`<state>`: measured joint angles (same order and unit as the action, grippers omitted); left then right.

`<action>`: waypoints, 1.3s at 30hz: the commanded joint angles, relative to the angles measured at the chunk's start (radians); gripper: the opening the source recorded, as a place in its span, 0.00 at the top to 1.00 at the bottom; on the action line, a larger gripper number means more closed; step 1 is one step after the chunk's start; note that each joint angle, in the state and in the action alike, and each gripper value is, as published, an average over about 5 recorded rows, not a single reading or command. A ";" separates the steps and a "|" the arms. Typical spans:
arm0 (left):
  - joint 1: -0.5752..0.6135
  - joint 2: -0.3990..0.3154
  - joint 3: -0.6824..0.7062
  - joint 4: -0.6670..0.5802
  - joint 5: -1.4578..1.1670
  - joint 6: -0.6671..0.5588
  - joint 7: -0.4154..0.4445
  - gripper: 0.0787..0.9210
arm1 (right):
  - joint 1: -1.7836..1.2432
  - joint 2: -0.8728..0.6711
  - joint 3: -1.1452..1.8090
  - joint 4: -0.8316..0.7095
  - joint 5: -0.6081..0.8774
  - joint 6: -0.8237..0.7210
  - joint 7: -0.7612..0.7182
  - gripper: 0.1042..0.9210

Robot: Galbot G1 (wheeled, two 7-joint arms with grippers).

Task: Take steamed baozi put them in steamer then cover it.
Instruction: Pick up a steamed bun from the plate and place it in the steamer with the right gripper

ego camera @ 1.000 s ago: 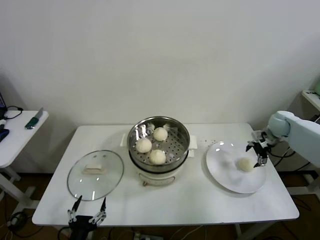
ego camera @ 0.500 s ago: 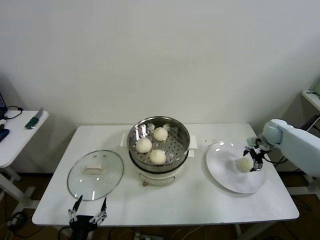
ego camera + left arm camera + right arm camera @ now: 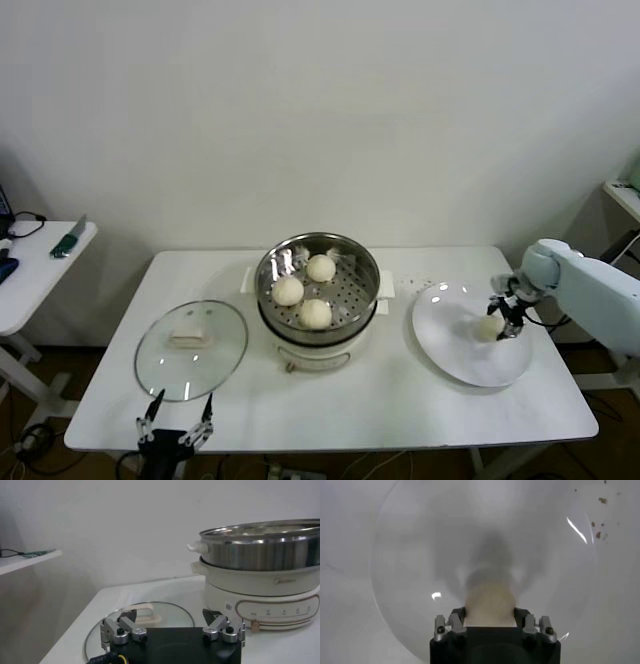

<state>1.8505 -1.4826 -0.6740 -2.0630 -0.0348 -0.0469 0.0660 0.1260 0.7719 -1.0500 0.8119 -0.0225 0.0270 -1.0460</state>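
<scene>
Right end effector: at the right of the head view, over the white plate, its fingers set on either side of the last baozi and closing on it; in the right wrist view the bun sits snug between the two fingers, which press against its sides.
Left end effector: parked at the lower left of the head view, off the front edge of the bench, fingers spread wide and holding nothing; the left wrist view shows the same spread fingers with open space between them.
Baozi in the steamer: three buns lie on the perforated floor of the steel basket, one toward the back, one at the left, one at the front, close together.
Baozi on the plate: one bun only, resting on the plate's right half, near the centre.
Steamer: centre of the head view, shiny round basket sitting on a white electric pot base; uncovered. In the left wrist view it fills the right side, basket above base.
Cover: clear glass lid lying flat on the bench at the lower left of the head view, just left of the steamer, cream bar handle facing up; apart from the steamer.
Plate: flat, white, at the right of the head view, apart from the steamer.
Side table: at the far left edge of the head view, carrying a green-handled tool.
</scene>
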 commanded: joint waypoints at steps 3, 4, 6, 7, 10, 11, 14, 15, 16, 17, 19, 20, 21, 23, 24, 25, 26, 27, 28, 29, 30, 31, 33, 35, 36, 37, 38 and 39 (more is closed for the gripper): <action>-0.002 0.002 0.003 -0.004 0.000 0.000 0.000 0.12 | 0.277 -0.038 -0.261 0.129 0.190 -0.033 -0.017 0.34; -0.002 0.002 0.004 -0.006 0.000 0.001 0.000 0.12 | 0.351 -0.040 -0.329 0.157 0.237 -0.040 -0.019 0.34; -0.002 0.001 0.007 -0.009 -0.001 0.001 0.001 0.12 | 0.499 -0.033 -0.455 0.218 0.335 -0.054 -0.024 0.34; -0.002 0.001 0.008 -0.010 -0.001 0.001 0.001 0.12 | 0.566 -0.026 -0.507 0.247 0.377 -0.061 -0.027 0.34; -0.002 0.002 0.011 -0.013 -0.001 0.001 0.001 0.12 | 0.740 0.006 -0.640 0.336 0.500 -0.091 -0.037 0.34; -0.002 0.002 0.012 -0.014 -0.001 0.001 0.001 0.12 | 0.783 0.019 -0.668 0.362 0.537 -0.103 -0.040 0.34; 0.000 0.005 0.014 -0.019 -0.003 0.000 0.001 0.12 | 0.910 0.065 -0.725 0.435 0.629 -0.143 -0.042 0.34; 0.001 0.006 0.014 -0.021 -0.004 0.000 0.001 0.12 | 0.947 0.082 -0.738 0.459 0.653 -0.155 -0.042 0.34; 0.003 0.007 0.014 -0.023 -0.005 0.000 0.001 0.12 | 0.981 0.099 -0.750 0.486 0.677 -0.168 -0.041 0.34; 0.004 0.009 0.014 -0.025 -0.006 0.000 0.001 0.12 | 1.005 0.117 -0.755 0.512 0.700 -0.179 -0.038 0.34; 0.004 0.012 0.014 -0.030 -0.007 0.001 0.001 0.12 | 1.036 0.153 -0.753 0.555 0.739 -0.202 -0.028 0.34; 0.004 0.012 0.014 -0.033 -0.008 0.001 0.001 0.12 | 1.042 0.172 -0.746 0.574 0.759 -0.213 -0.020 0.34; 0.004 0.012 0.015 -0.036 -0.008 0.002 0.001 0.12 | 1.043 0.188 -0.737 0.590 0.774 -0.224 -0.011 0.34; 0.005 0.012 0.016 -0.040 -0.008 0.002 0.002 0.12 | 1.027 0.224 -0.712 0.613 0.796 -0.247 0.011 0.34; 0.005 0.012 0.017 -0.041 -0.008 0.002 0.002 0.12 | 1.015 0.239 -0.701 0.621 0.803 -0.256 0.021 0.34; 0.006 0.011 0.018 -0.042 -0.008 0.002 0.002 0.12 | 0.999 0.256 -0.690 0.627 0.809 -0.265 0.032 0.34; 0.007 0.011 0.018 -0.043 -0.009 0.001 0.002 0.12 | 0.982 0.273 -0.680 0.631 0.814 -0.275 0.044 0.34; 0.008 0.010 0.018 -0.044 -0.009 0.001 0.001 0.12 | 0.962 0.288 -0.670 0.633 0.816 -0.282 0.056 0.34; 0.008 0.010 0.018 -0.044 -0.010 0.001 0.001 0.12 | 0.943 0.302 -0.662 0.634 0.817 -0.289 0.065 0.34; 0.009 0.010 0.017 -0.045 -0.010 0.000 0.001 0.12 | 0.919 0.317 -0.654 0.633 0.817 -0.296 0.077 0.34; 0.010 0.010 0.016 -0.045 -0.011 0.000 0.001 0.12 | 0.897 0.331 -0.648 0.631 0.816 -0.302 0.087 0.34; 0.010 0.010 0.015 -0.045 -0.011 0.000 0.001 0.12 | 0.872 0.344 -0.642 0.627 0.813 -0.307 0.096 0.34; 0.011 0.010 0.013 -0.044 -0.012 -0.001 0.001 0.12 | 0.826 0.366 -0.632 0.615 0.799 -0.317 0.113 0.34; 0.011 0.010 0.011 -0.042 -0.014 -0.002 0.001 0.12 | 0.785 0.384 -0.624 0.598 0.778 -0.325 0.128 0.34; 0.012 0.011 0.010 -0.041 -0.015 -0.003 0.000 0.12 | 0.764 0.392 -0.618 0.586 0.763 -0.328 0.133 0.34; 0.012 0.011 0.010 -0.040 -0.016 -0.004 0.000 0.12 | 0.746 0.400 -0.612 0.574 0.748 -0.331 0.138 0.34; 0.012 0.011 0.010 -0.039 -0.016 -0.004 0.000 0.12 | 0.730 0.406 -0.607 0.562 0.735 -0.333 0.141 0.34; 0.012 0.011 0.009 -0.037 -0.017 -0.004 0.000 0.12 | 0.714 0.413 -0.604 0.548 0.717 -0.334 0.142 0.34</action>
<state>1.8620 -1.4723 -0.6641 -2.1025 -0.0499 -0.0504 0.0662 0.9461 1.0705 -1.6677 1.3649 0.7032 -0.2564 -0.9633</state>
